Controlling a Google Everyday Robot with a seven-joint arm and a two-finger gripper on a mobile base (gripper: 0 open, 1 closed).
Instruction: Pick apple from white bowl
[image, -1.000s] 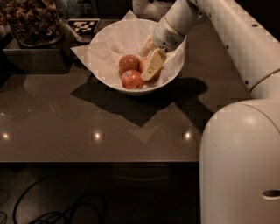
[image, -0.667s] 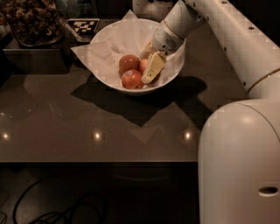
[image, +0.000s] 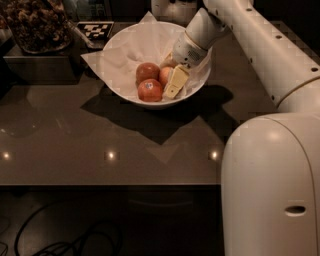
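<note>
The white bowl (image: 120, 55), lined with crumpled white paper, stands at the back of the dark table. It holds three apples. The pale, blushed apple (image: 164, 75) lies at the right of the group, partly hidden by my gripper. A darker red apple (image: 147, 71) lies to its left, and an apple with a small bluish sticker (image: 150, 91) lies in front. My gripper (image: 171, 80) reaches down into the bowl from the right and sits right against the pale apple.
A dark tray with a heap of brown snacks (image: 35, 22) stands at the back left. A black-and-white marker tag (image: 95, 29) lies beside the bowl. My arm (image: 260, 45) spans the right side, and the robot body (image: 270, 185) fills the lower right.
My gripper has shifted slightly inside the bowl. The pale apple beside it still shows, and three apples were seen before too.
</note>
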